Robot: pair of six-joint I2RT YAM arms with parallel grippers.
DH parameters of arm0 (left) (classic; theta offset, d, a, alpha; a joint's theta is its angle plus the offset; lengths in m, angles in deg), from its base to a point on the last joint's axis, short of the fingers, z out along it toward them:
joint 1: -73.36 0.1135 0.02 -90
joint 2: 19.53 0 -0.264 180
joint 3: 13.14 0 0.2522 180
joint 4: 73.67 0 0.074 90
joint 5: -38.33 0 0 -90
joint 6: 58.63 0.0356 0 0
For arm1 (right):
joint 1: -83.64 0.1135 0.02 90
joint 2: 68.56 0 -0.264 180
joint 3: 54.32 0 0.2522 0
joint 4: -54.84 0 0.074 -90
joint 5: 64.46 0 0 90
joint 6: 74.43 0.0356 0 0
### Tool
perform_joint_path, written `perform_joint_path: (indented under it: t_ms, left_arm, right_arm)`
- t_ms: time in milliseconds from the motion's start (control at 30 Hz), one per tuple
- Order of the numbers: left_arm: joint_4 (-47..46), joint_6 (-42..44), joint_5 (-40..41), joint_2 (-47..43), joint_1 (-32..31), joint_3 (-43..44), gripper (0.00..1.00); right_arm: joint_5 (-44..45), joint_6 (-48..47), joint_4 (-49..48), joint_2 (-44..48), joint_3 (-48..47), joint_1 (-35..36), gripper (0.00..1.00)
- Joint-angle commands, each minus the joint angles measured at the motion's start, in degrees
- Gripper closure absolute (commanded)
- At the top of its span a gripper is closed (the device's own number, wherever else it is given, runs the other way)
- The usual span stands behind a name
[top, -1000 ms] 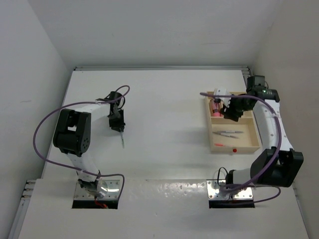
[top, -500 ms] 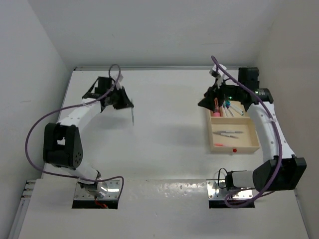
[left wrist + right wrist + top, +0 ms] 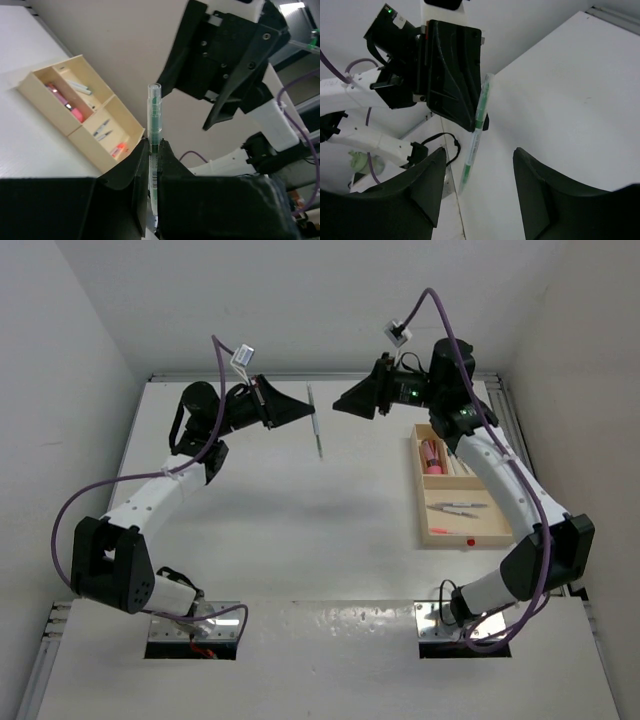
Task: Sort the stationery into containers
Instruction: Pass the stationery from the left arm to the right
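My left gripper (image 3: 303, 410) is raised above the table's far middle, shut on a thin pen (image 3: 316, 422) with a clear and green body. The pen hangs upright across its jaws. In the left wrist view the pen (image 3: 154, 112) sticks out past the closed fingers. My right gripper (image 3: 338, 403) is open and empty, facing the left one a short gap away. In the right wrist view its fingers stand wide either side of the pen (image 3: 481, 110). The pale wooden tray (image 3: 419, 495) lies at the right, with a pink block (image 3: 434, 455) and pens (image 3: 455, 507).
An orange-red marker (image 3: 445, 531) lies in the tray's large section, near the red dot (image 3: 470, 540) on the rim. The tray also shows in the left wrist view (image 3: 52, 119). Metal base plates (image 3: 195, 625) (image 3: 465, 625) sit at the near edge. White walls enclose the table.
The left arm lifted the pen off the table and swung it up to the far middle. The right arm left the tray, rose and turned to face the left gripper.
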Motion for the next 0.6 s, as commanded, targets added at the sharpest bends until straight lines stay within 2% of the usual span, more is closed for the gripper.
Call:
perform_joint_path:
  t_ms: [0, 233, 567]
  left_arm:
    - [-8.6, -5.4, -2.0, -1.4, -1.3, 0.5, 1.00]
    - [-9.5, -6.2, -2.0, -1.5, -2.5, 0.5, 1.00]
    - [-10.9, -7.5, -1.3, -1.1, -3.0, 0.0, 1.00]
  right_arm:
    - [0.0, 3.4, -2.7, -0.8, -3.0, 2.7, 0.45]
    - [0.5, 0.9, -0.8, -1.1, -2.3, 5.3, 0.47]
    - [-0.1, -1.1, 1.1, -0.6, -0.8, 7.5, 0.58]
